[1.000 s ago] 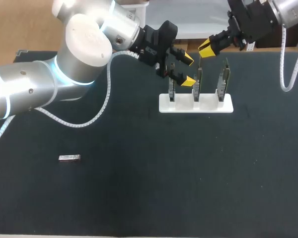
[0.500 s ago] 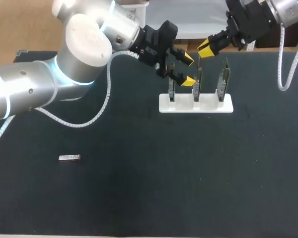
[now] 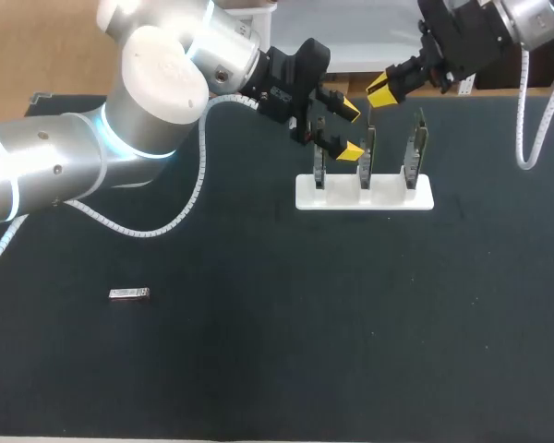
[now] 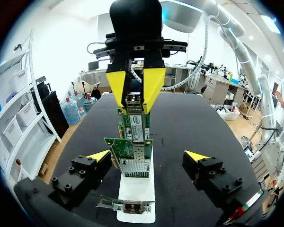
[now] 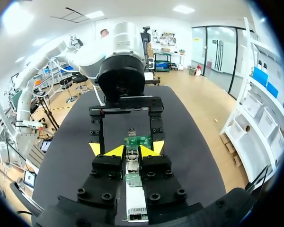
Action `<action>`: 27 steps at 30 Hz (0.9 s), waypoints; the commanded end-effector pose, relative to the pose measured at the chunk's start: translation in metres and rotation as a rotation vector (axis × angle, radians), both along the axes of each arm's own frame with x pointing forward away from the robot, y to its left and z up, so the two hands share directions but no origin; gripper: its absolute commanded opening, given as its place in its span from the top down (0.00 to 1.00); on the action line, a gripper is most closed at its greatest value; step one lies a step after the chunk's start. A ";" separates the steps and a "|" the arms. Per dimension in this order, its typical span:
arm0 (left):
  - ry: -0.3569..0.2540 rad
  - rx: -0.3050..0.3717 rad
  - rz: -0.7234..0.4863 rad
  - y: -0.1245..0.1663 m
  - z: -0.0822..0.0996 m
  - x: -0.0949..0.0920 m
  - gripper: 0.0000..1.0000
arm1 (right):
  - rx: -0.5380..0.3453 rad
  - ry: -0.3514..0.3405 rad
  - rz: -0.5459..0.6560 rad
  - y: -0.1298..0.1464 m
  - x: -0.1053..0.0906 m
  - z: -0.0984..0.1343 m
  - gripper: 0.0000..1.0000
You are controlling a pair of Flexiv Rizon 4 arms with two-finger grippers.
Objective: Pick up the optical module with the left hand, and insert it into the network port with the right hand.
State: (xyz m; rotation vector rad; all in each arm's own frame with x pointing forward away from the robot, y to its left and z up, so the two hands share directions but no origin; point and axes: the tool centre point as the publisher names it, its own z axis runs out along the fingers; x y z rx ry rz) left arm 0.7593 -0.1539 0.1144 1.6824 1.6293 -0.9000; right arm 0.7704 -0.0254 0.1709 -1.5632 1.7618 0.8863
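Module [image 3: 129, 293] lies flat on bench [image 3: 258, 369], long axis left-right, well apart from both pincers. Left pincer [image 3: 351, 129] wide open, empty, beside card rack [image 3: 364, 192]; left arm nearer. Right pincer [image 3: 381, 89] above rack; can't tell its grip.

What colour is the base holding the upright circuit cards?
White; the base shows best in the head view.
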 end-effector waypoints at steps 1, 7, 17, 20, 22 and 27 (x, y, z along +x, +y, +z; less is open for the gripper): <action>0.003 0.005 -0.003 -0.001 0.000 0.002 0.00 | -0.002 -0.004 -0.010 0.001 -0.001 -0.003 1.00; 0.003 0.005 -0.003 -0.001 0.000 0.002 0.00 | 0.012 -0.019 -0.017 0.000 0.000 0.004 1.00; 0.003 0.005 -0.003 -0.001 0.000 0.002 0.00 | 0.013 -0.012 -0.016 0.000 0.001 0.003 1.00; 0.003 0.005 -0.003 -0.001 0.000 0.002 0.00 | 0.011 -0.007 -0.012 0.000 0.001 0.002 1.00; 0.003 0.005 -0.003 -0.001 0.000 0.002 0.00 | 0.010 -0.004 -0.007 0.001 0.000 0.001 1.00; 0.003 0.005 -0.003 -0.001 0.000 0.002 0.00 | 0.001 0.007 -0.002 0.001 -0.001 -0.001 1.00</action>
